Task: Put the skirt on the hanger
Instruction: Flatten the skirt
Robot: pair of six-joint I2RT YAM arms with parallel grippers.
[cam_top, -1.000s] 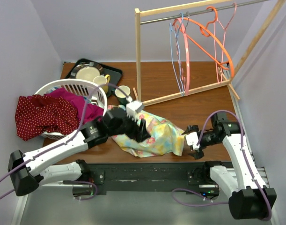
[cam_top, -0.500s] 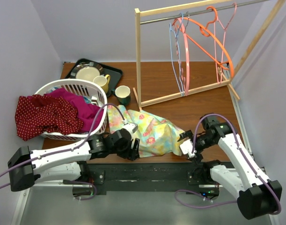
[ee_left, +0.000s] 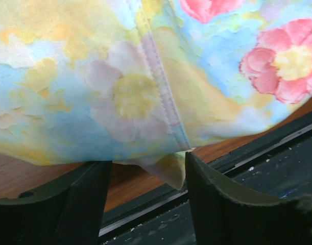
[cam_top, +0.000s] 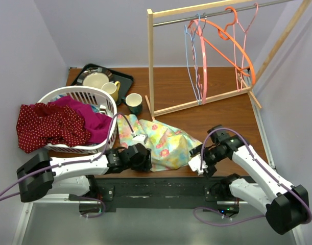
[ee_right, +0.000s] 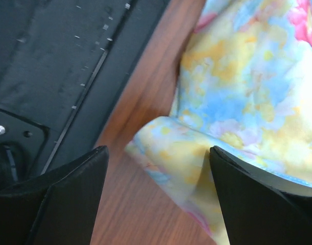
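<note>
Wooden table (cam_top: 222, 120), floral skirt (cam_top: 168, 145) hem between both open jaws

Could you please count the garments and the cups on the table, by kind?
Garments in plain view: 3 (floral skirt, red dotted garment, magenta garment)
Cups: 2 (yellow mug, green cup)
Total: 5

a skirt (cam_top: 168, 143) in pastel yellow, blue and pink florals lies crumpled on the wooden desk (cam_top: 217, 115), close to its near edge. a stitched seam runs down to its hem. orange hangers (cam_top: 201, 66) and what looks like a pale blue hanger (cam_top: 190, 56) hang from the rack (cam_top: 150, 61) rail, well apart from the skirt.
</note>
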